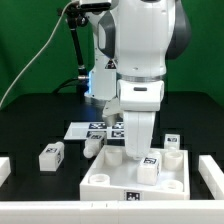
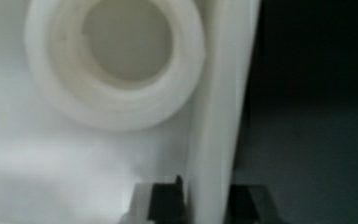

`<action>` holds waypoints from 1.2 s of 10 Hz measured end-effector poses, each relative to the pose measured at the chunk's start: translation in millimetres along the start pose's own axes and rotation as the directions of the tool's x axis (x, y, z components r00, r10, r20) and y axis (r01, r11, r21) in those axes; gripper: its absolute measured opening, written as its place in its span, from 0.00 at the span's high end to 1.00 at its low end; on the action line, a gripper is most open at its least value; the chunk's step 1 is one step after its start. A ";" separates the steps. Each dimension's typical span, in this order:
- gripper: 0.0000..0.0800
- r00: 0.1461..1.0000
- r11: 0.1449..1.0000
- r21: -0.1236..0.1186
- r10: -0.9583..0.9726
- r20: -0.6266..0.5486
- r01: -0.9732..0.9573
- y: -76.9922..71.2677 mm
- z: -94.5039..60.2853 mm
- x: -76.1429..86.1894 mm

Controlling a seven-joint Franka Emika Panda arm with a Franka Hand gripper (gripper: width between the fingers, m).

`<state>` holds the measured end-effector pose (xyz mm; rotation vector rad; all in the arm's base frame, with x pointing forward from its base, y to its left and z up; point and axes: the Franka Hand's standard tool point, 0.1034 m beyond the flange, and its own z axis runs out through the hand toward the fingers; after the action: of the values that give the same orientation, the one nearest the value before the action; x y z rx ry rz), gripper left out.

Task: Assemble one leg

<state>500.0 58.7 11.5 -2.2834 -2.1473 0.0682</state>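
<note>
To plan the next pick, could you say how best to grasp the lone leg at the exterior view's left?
Probably pinch the leg across its flat side faces, coming straight down: it lies apart on the table, with free space on both sides.

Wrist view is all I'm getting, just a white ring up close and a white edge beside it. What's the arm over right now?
Observer: The fingers are low over the white slab, close beside a tagged leg on it.
Operator: Any loose legs around?
Observer: Yes, a loose leg lies on the black table toward the exterior view's left, apart from the slab.
Operator: And the marker board?
Observer: The marker board lies flat on the table behind the slab.
</note>
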 end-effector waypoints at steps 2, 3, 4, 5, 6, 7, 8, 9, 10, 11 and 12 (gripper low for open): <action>0.91 1.000 1.000 0.000 0.006 0.000 -0.006 0.4 0.0 -2.3; 0.92 1.000 1.000 0.001 -0.007 0.002 0.007 0.6 0.3 -1.9; 0.92 0.998 0.998 0.000 -0.056 0.008 0.056 3.4 0.2 1.2; 0.92 0.995 0.995 -0.008 -0.103 0.005 0.103 7.7 -0.3 7.1; 0.92 0.991 0.991 -0.015 -0.130 0.004 0.130 11.3 -0.8 15.9; 0.92 0.990 0.990 -0.011 -0.138 0.009 0.138 12.5 -0.8 18.1; 0.92 0.991 0.991 -0.012 -0.135 0.009 0.135 14.2 -0.8 18.6; 0.92 0.991 0.991 -0.012 -0.133 0.009 0.133 14.7 -0.7 18.5; 0.91 0.991 0.991 -0.014 -0.130 0.009 0.130 15.3 -1.3 17.6; 0.91 0.992 0.992 -0.020 -0.128 0.010 0.128 17.2 -5.7 17.6; 0.69 0.993 0.992 -0.033 -0.121 0.011 0.121 20.6 -13.2 18.1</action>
<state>522.2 75.7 23.4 -2.1680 -2.3031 0.0425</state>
